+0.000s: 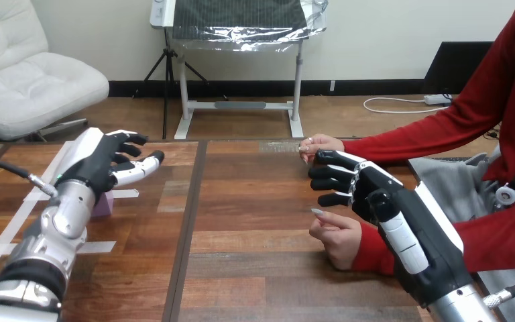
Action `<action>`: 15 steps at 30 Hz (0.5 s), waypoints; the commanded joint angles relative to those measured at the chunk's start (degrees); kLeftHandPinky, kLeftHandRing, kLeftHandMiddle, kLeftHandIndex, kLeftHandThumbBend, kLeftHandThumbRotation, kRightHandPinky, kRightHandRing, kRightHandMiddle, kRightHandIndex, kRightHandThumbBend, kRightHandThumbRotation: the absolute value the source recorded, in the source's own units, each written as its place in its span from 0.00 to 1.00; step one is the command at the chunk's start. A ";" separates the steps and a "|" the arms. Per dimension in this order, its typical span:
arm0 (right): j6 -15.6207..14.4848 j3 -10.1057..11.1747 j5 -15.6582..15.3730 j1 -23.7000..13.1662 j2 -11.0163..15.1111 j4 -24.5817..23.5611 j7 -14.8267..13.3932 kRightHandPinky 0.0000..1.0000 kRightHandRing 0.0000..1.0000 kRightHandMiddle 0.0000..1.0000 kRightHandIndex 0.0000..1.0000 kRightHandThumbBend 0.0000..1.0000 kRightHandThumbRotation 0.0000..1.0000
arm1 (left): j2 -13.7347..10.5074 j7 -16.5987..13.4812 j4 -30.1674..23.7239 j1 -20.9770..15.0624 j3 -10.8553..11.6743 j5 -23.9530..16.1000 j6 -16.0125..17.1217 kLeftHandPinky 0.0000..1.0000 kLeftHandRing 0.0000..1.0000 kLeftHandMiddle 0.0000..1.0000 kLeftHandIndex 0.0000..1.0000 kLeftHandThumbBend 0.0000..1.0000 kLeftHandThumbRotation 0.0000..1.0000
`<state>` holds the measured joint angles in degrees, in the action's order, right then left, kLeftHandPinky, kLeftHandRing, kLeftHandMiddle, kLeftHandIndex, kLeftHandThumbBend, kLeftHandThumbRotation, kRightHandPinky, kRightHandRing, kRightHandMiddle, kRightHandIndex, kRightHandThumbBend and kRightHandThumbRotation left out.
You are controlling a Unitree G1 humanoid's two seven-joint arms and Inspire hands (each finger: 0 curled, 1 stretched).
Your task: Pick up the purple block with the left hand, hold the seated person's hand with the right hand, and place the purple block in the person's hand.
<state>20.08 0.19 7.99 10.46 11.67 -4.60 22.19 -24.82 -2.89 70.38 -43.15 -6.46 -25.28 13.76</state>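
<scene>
Across the table (241, 255): both robot hands open, purple block (102, 205) at left

The left hand (107, 164) hovers just above the purple block, fingers loosely spread. The right hand (349, 184), fingers relaxed and holding nothing, sits between the person's farther hand (320, 145) and the person's nearer hand (338, 235), close to both.

No legible txt, nos. or signs on my feed; purple block (102, 204) shows a plain face, no marking I can read; white tape strips (98, 247) on the table (255, 258) look blank; any print elsewhere too small to tell.
</scene>
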 commanded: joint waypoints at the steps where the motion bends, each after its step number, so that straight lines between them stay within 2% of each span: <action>1: 0.21 0.69 0.69 -2.07 0.89 -3.79 0.01 0.72 0.78 0.79 0.81 0.89 0.94 | -2.18 -2.01 1.54 -7.18 -1.13 -0.76 -0.88 0.73 0.80 0.80 0.81 0.50 0.50; 15: 0.34 0.67 -0.01 -1.84 1.17 -4.17 -0.04 0.73 0.78 0.79 0.81 0.88 0.96 | -2.80 -3.12 3.41 -8.02 -2.76 -1.08 -3.67 0.74 0.81 0.82 0.81 0.51 0.47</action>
<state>20.07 0.20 8.01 10.46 11.73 -5.86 22.25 -25.57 -4.46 73.17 -45.73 -8.39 -25.65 10.61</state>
